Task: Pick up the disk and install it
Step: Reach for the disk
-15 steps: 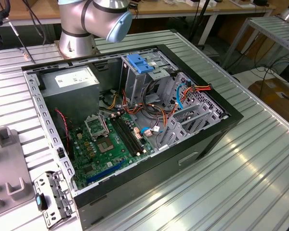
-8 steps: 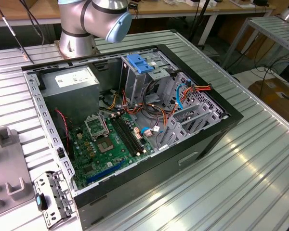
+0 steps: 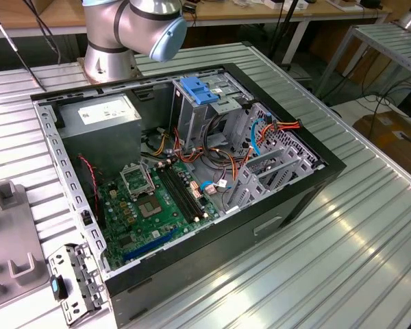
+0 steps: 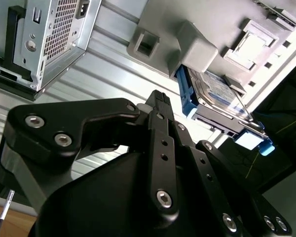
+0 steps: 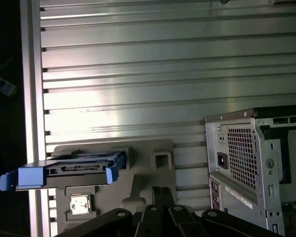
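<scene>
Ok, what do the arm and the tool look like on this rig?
The arm is silver-grey metal with rounded cylindrical joints, one of them closed by a light blue cap. In the second wrist view the tool is matte black, built of flat linked bars with rounded ends, pinned with silver screw heads.

Ribbed metal table [image 3: 356,247] carries 1 open computer case [image 3: 212,248] (plus grey fixture [image 3: 7,240]).

Bright room light; strong glare streaks the ribbed table [image 5: 113,111] in the first wrist view
</scene>
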